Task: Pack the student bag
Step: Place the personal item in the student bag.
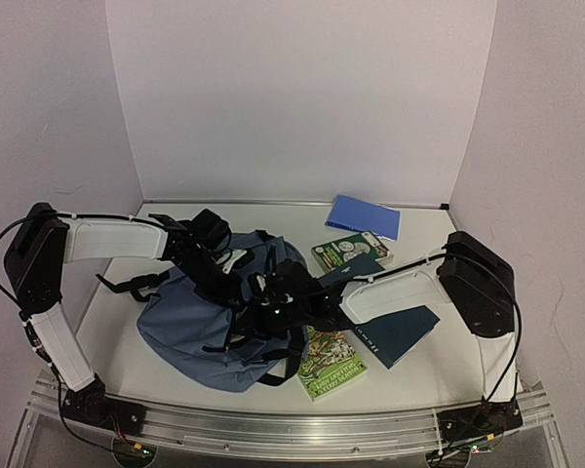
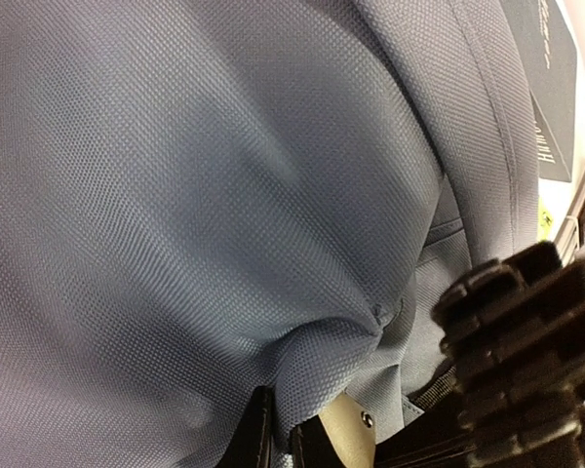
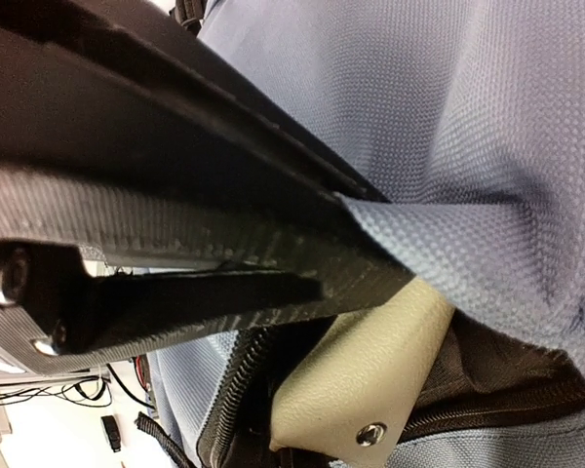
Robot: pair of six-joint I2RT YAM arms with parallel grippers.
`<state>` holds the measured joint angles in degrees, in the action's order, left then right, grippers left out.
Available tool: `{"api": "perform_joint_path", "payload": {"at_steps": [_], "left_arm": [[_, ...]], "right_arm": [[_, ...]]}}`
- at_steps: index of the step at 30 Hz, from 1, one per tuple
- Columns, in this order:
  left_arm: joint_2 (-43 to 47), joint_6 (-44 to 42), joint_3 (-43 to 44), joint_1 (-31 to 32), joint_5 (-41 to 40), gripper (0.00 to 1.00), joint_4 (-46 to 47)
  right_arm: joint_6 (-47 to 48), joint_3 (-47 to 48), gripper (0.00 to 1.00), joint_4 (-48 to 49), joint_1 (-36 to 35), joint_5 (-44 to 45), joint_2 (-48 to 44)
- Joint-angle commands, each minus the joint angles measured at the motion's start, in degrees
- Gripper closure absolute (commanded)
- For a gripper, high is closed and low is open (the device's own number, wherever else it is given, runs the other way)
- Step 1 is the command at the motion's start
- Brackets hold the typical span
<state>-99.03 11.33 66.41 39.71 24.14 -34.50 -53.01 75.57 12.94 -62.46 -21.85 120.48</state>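
Where it lies: we see the large soft slate-blue fabric backpack [image 1: 190,322] slumped on the white table [image 1: 127,363], left of centre, with the books just beside it on the right.
Left gripper: the left gripper [image 2: 288,434] is clamped tight on a pinched fold of the backpack's cloth.
Right gripper: the right gripper [image 3: 380,292] is likewise closed on a fold of cloth, next to the black zipper [image 3: 236,385].
Handling: we judge it light, limp and shapeless. The woven cloth bunches rather than slides, and any lift will drag only the pinched part.
Where to hold: we would take the rim beside the zipper, one gripper on each lip, to spread the mouth.
Axis: the long axis seems to run from near-left to far-right.
Facing: the zipper side looks turned toward the books. We cannot tell which end is the top.
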Motion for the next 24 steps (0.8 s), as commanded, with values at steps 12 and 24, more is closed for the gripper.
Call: {"api": "perform_joint_path", "payload": {"at_steps": [12, 24], "left_arm": [[1.0, 0.4, 3.8, 1.9, 3.4, 1.0, 0.0], [0.8, -0.1, 3.6, 1.9, 6.0, 1.0, 0.5]], "right_arm": [[3.6, -8.0, 0.5, -9.3, 0.1, 6.1, -17.0], [7.4, -3.3, 0.6, -12.0, 1.9, 7.9, -10.1]]}}
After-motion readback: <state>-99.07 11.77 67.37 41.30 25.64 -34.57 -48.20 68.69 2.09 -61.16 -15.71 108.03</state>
